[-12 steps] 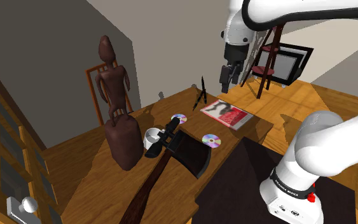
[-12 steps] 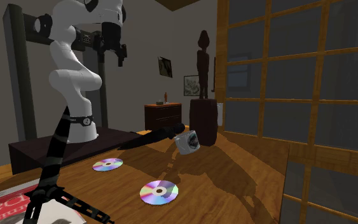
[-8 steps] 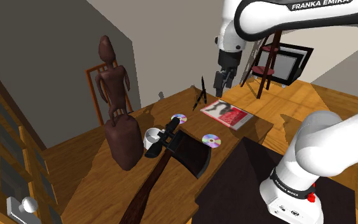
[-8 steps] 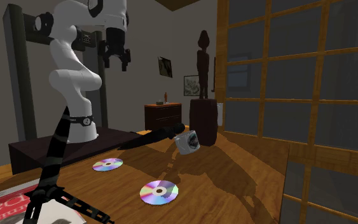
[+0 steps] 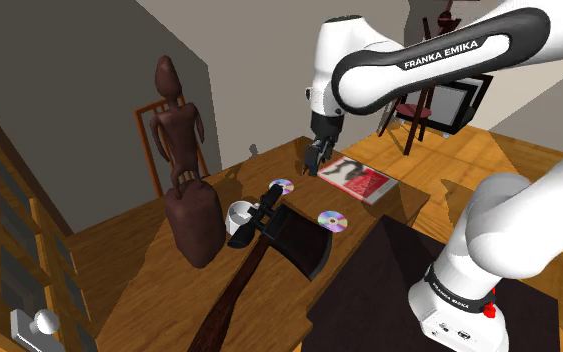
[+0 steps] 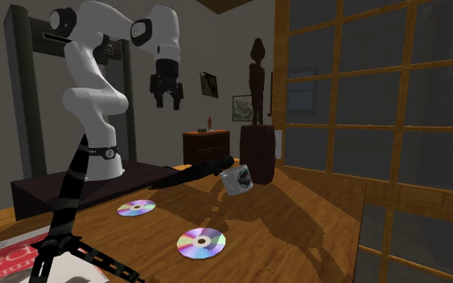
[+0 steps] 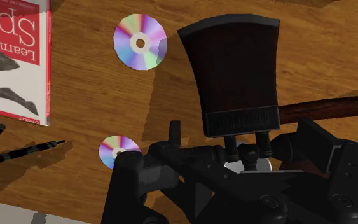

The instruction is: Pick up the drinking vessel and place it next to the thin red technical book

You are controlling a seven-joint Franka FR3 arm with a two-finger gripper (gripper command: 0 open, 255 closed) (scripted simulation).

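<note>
Zero steps completed: hanging gripper (image 5: 314, 165) above table (image 5: 169, 290), jaws spread and empty, leaving mug (image 5: 238, 214) beside axe (image 5: 304, 240); facing grasping, lifting, placing by book (image 5: 357, 178).

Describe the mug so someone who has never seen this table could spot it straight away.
On the wooden table, find the tall dark carved statue; the mug stands close beside its base, between it and the axe. It is the only small white cup-shaped thing there, unlike the two flat shiny discs and the dark axe head.
</note>
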